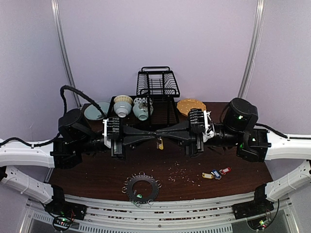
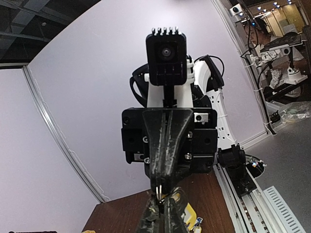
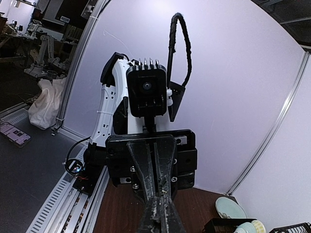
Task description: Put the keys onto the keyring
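Tip to tip above scattered crumbs (image 1: 181,171), left tool (image 1: 154,136) pinches the yellow key (image 1: 159,143); right tool (image 1: 165,135) is pressed together.

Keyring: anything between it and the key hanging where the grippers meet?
Nothing visible. The key hangs in open air; the keyring lies on the table below, slightly left, with crumbs and three more tagged keys off to its right.

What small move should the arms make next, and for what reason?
Probably open the right pincer at the meeting point, to regrip the key. The left pincer and right pincer meet tip to tip, shut, above the table, with the yellow-tagged key hanging there, while the keyring lies flat near the front edge, apart.
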